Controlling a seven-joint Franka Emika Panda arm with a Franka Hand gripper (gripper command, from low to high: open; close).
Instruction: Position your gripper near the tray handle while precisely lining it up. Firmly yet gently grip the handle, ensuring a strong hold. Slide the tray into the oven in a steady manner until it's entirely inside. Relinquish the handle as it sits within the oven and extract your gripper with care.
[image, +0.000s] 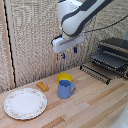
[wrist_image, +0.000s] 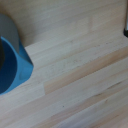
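The tray (image: 98, 69) lay at the exterior view's right, a dark wire rack pulled out of the oven (image: 112, 56) and sticking out roughly level, its outer edge well above the boards. The oven door's handle (image: 94, 73) ran as a thin dark bar along the open door's edge. The oven itself sat at the far right of the surface with its front open and more slatted racks showing inside.

The end effector (image: 69, 53) hung in the air well above the surface, left of the tray and apart from it, with nothing between its blue-tipped fingers (image: 75, 50), which stood some way apart.

Below it, near the middle, stood a blue mug (image: 65, 89) with a yellow bowl (image: 64, 77) just behind it. A small orange block (image: 43, 86) lay to their left, and a round patterned plate (image: 25, 103) rested at the near left.

The wrist view showed only the mug (wrist_image: 11, 62) from above and bare boards (wrist_image: 75, 65).
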